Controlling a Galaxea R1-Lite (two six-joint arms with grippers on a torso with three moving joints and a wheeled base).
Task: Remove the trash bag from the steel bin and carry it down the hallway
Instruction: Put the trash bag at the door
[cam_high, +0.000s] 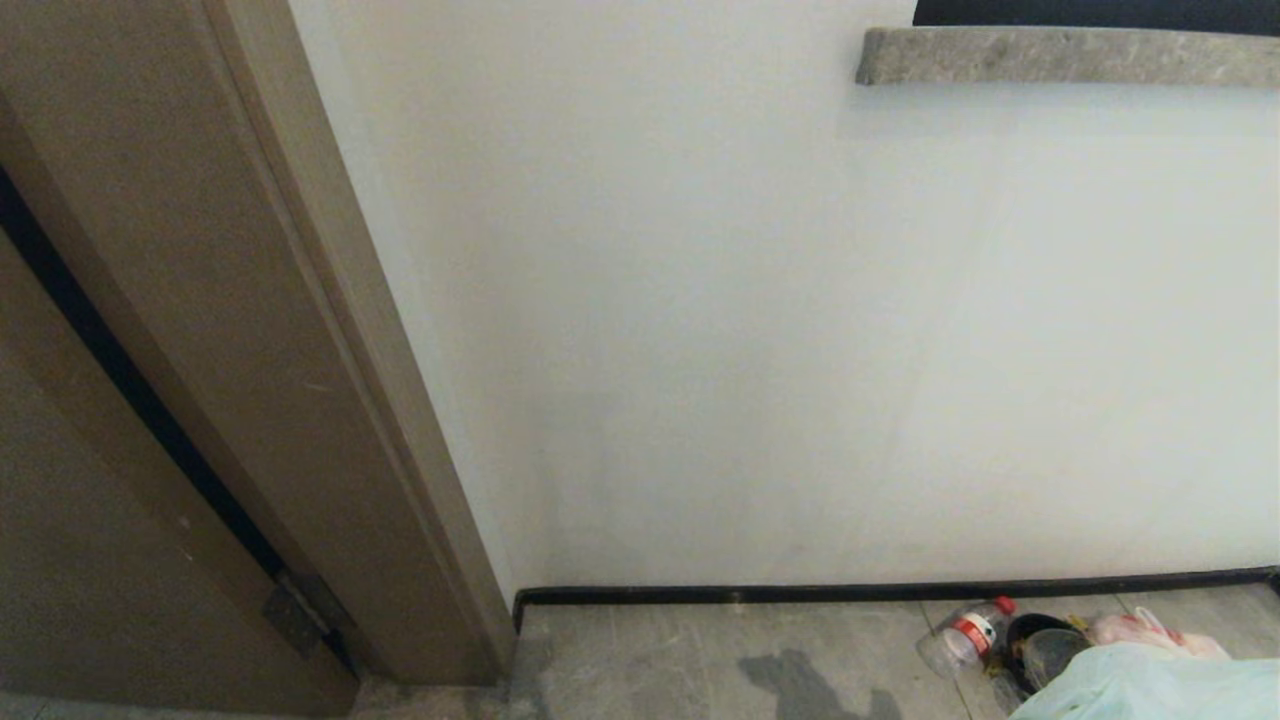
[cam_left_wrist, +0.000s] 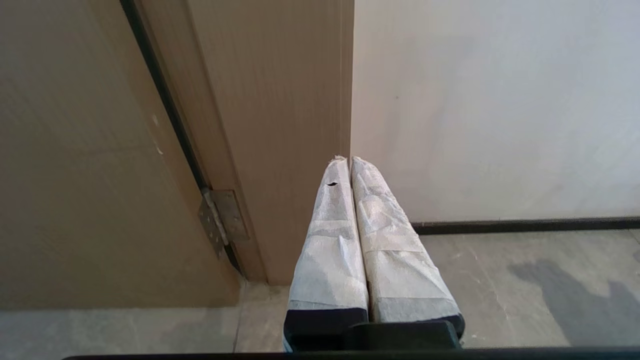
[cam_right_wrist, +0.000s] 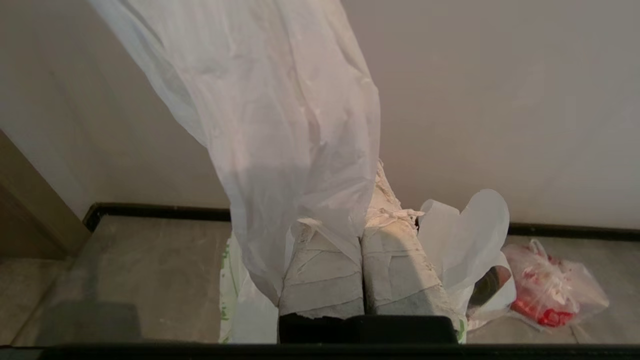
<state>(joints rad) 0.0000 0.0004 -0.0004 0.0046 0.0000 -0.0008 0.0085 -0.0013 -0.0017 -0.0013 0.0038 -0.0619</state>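
R pincer (cam_right_wrist: 361, 235) clamping trash bag (cam_right_wrist: 280, 130), L pincer (cam_left_wrist: 349, 162) closed

One white trash bag (cam_right_wrist: 280, 125), one clear bag (cam_right_wrist: 550, 287) of red contents beside it, one red-capped bottle (cam_high: 965, 635) near the baseboard (cam_high: 900, 590), and two tape-wrapped grippers.

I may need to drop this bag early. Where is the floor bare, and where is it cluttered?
Bare floor tiles run along the black baseboard, from the door frame rightwards. It is crowded further right: a bottle, a black round container and a clear bag.
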